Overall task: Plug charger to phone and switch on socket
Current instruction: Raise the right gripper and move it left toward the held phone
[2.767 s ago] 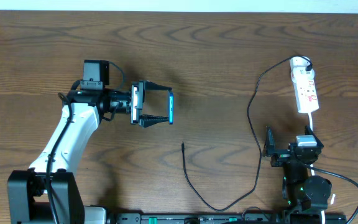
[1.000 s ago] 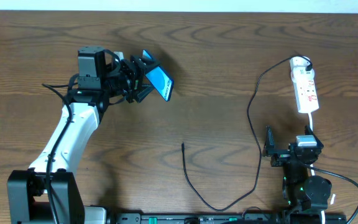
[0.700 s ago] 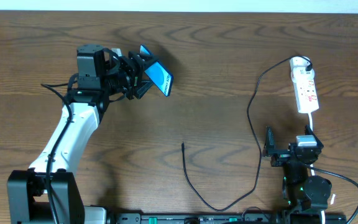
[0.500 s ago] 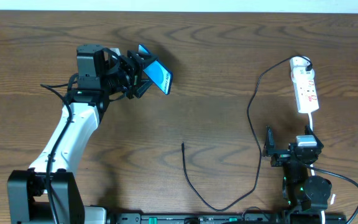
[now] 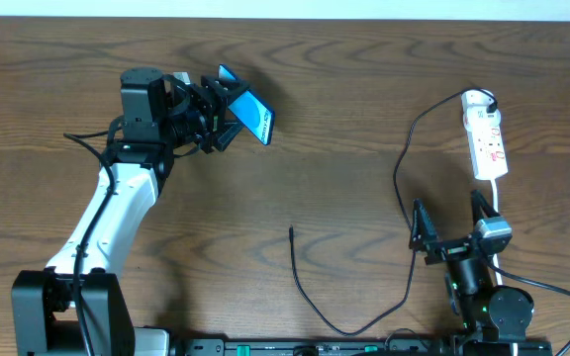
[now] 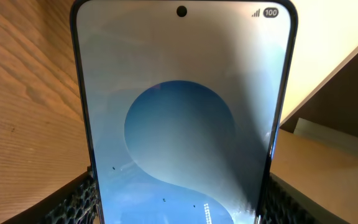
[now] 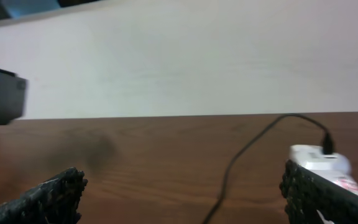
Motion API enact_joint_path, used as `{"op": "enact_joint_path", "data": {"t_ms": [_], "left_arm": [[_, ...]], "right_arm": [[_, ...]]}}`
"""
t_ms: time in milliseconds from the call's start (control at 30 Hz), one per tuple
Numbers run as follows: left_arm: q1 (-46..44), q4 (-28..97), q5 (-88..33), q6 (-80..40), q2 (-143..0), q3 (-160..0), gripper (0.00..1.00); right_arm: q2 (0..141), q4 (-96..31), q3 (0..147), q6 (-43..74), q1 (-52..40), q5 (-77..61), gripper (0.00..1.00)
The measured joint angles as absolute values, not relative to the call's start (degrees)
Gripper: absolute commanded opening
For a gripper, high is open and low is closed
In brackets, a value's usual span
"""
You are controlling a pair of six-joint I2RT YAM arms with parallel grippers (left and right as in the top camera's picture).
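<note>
My left gripper (image 5: 228, 107) is shut on the phone (image 5: 248, 115) and holds it tilted above the table at the back left. In the left wrist view the phone's blue screen (image 6: 182, 112) fills the frame between the two fingers (image 6: 179, 205). The charger cable (image 5: 404, 168) runs from the white socket strip (image 5: 485, 138) at the right down to the front, and its black tip (image 5: 292, 233) lies free on the table centre. My right gripper (image 5: 450, 223) is open and empty near the front right, just below the strip. The right wrist view shows the cable (image 7: 241, 155) and the strip (image 7: 319, 163).
The wooden table (image 5: 344, 109) spans the view, with a white wall (image 7: 179, 56) behind its far edge. The strip's white cord (image 5: 496, 193) runs down toward my right arm's base. A loop of cable lies near the front edge (image 5: 354, 326).
My left gripper has moved the phone toward the back left and tilted it, screen now facing up and right. My right gripper has risen and tilted, its fingers still wide open.
</note>
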State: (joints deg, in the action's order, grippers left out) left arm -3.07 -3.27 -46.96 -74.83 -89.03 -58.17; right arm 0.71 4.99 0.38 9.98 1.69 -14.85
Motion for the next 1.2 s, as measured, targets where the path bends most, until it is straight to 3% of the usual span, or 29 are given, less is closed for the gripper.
{"op": "enact_joint_path", "data": {"t_ms": [267, 467, 900, 1200], "left_arm": [[-3.1, -3.3, -47.0, -74.8, -89.0, -58.2, 0.07], [-3.1, -3.3, -46.7, -74.9, -89.0, -58.2, 0.07], [-7.7, -3.3, -42.1, -75.0, -89.0, -58.2, 0.07], [-10.5, -3.3, -38.4, -75.5, -89.0, -58.2, 0.07]], "right_arm": [[2.1, 4.3, 3.3, 11.8, 1.7, -18.9, 0.99], [10.9, 3.5, 9.6, 12.0, 1.7, -21.0, 0.99], [48.9, 3.6, 31.0, 12.2, 1.7, -37.9, 0.99], [63.9, 3.9, 39.7, 12.4, 1.7, -49.1, 0.99]]}}
